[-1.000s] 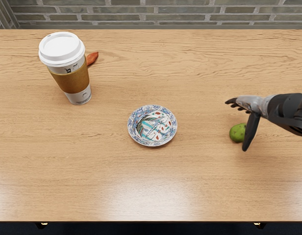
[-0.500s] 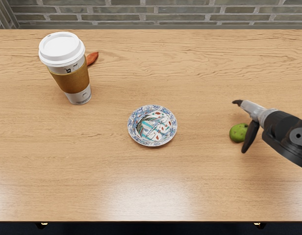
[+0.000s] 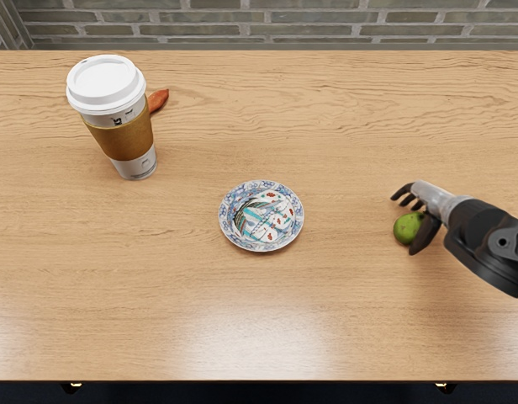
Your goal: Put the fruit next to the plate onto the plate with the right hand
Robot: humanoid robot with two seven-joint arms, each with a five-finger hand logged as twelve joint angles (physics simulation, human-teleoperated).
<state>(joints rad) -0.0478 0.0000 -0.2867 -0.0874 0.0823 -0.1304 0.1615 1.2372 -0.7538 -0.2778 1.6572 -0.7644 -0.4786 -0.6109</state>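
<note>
- Green fruit (image 3: 405, 228): small and round, it lies on the wooden table (image 3: 343, 118), well to the right of the plate and not on it.
- Plate (image 3: 228, 210): a small saucer with a blue rim and a painted pattern, near the table's middle, with nothing on it.
- Right hand (image 3: 417, 214): it reaches in from the right edge and sits at the fruit's right side. The dark fingers (image 3: 402, 195) are spread just above and behind the fruit and are not closed on it. The thumb (image 3: 425, 236) is against its right side. It has no firm hold.
- Paper coffee cup (image 3: 116, 114): it stands upright at far left, with a white lid and brown sleeve.
- Orange-red object (image 3: 159, 99): partly hidden behind the cup.
</note>
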